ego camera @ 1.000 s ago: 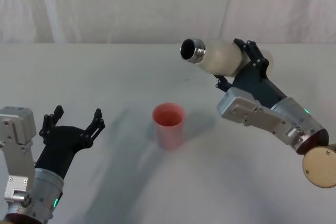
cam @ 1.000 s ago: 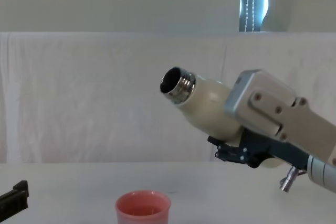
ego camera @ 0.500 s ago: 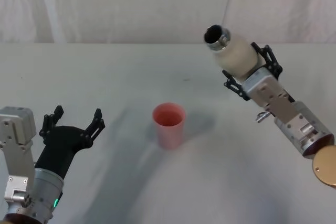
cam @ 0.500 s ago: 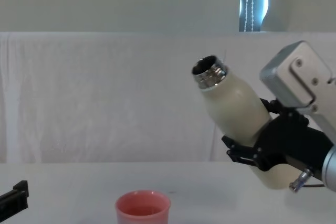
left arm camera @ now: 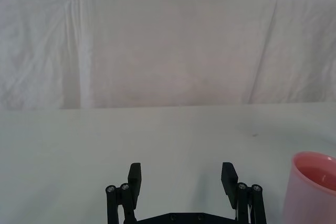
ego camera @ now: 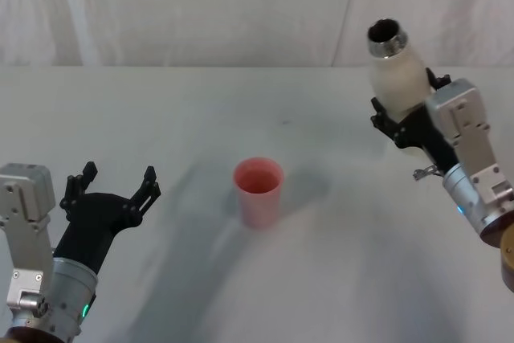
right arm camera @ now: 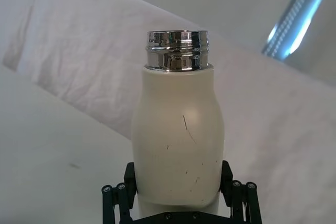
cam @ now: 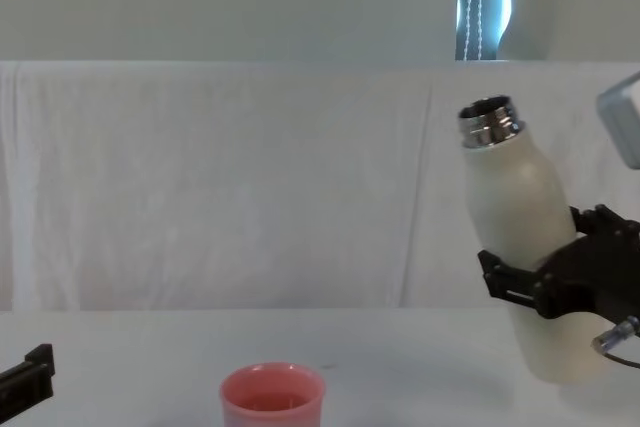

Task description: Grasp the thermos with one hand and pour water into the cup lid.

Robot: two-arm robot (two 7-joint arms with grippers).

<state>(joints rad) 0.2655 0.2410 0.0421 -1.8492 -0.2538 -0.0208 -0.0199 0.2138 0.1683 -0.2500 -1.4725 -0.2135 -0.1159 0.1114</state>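
Observation:
The cream-white thermos [ego camera: 397,74] with its open steel neck [cam: 489,122] is held nearly upright above the table at the right, my right gripper [ego camera: 409,118] shut on its lower body [right arm camera: 178,150]. Its base hangs just over the table in the chest view [cam: 555,347]. The pink cup lid [ego camera: 259,190] stands upright at the table's middle, well to the left of the thermos, and shows in the chest view [cam: 272,397] and the left wrist view [left arm camera: 311,187]. My left gripper [ego camera: 112,186] rests open near the front left, its fingers [left arm camera: 135,174] apart with nothing between them.
A white cloth covers the table [ego camera: 201,110] and hangs as a backdrop [cam: 220,177] behind it. Bare cloth lies between the cup lid and each gripper.
The right gripper has swung the thermos from a leftward tilt above the cup lid to nearly upright, moving it right and away. The left arm and the cup lid have not moved.

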